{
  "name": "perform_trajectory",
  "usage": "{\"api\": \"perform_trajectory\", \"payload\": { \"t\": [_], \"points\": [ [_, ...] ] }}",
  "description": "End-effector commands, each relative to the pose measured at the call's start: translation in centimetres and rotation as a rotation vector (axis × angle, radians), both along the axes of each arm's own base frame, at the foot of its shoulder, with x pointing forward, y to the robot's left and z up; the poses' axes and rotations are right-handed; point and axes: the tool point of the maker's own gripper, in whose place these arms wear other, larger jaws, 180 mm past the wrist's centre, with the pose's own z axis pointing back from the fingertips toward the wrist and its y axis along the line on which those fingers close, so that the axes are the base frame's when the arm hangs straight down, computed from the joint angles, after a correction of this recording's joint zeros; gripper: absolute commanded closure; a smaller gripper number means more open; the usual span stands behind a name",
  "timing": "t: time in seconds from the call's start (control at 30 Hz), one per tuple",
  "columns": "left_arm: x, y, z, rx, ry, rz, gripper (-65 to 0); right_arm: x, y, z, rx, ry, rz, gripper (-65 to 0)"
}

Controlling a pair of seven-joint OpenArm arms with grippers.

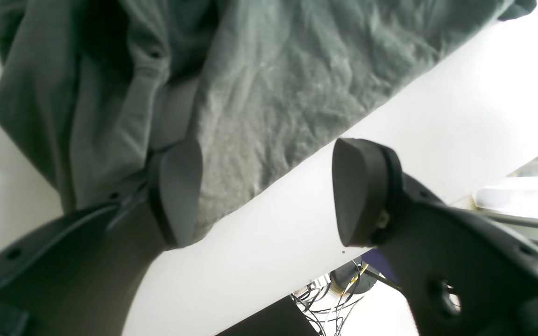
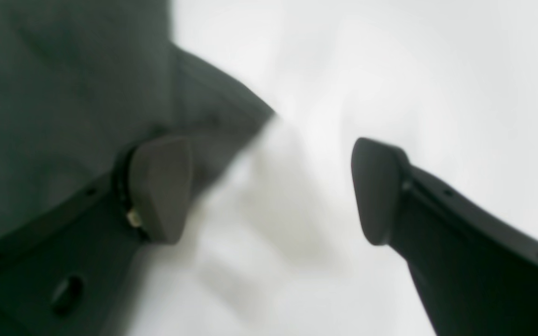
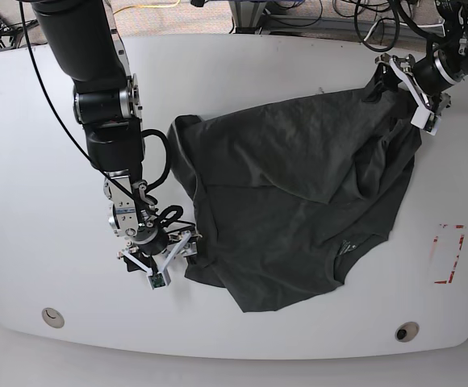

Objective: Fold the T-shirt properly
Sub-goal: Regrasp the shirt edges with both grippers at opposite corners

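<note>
The T-shirt (image 3: pixel 298 201) lies crumpled and unfolded across the middle of the table (image 3: pixel 40 121), reaching toward its far right corner. I judge I'm at the first step: taking hold of two edges to spread it flat. My right gripper (image 3: pixel 163 260) sits wide at the shirt's near-left edge, my left gripper (image 3: pixel 411 93) wide at the far-right edge; neither holds cloth. Next I need each gripper to close on fabric. The left wrist view shows one pad (image 1: pixel 178 191) over cloth; the right wrist view is blurred.
</note>
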Motion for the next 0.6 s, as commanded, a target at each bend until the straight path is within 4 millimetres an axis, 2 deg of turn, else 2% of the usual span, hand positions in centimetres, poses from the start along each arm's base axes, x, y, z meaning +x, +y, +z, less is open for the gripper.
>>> {"api": "perform_trajectory", "payload": {
  "t": [0.0,0.1,0.3,0.57],
  "points": [
    [0.5,0.4,1.1,-0.002,-0.041,0.006,-40.3,1.5,0.2,2.4,0.021,-0.071,-0.001,-49.9],
    [0.5,0.5,1.1,-0.002,-0.043,0.010,-40.3,0.6,-0.2,1.1,0.018,-0.046,-0.004,-49.9],
    [0.5,0.5,1.1,-0.001,-0.044,0.012,-40.3,-0.7,0.5,-0.5,0.029,-0.013,0.006,-49.9],
    [0.5,0.5,1.1,-0.001,-0.044,0.012,-40.3,-1.6,4.0,-1.2,0.075,0.004,0.039,-49.9]
  ]
}}
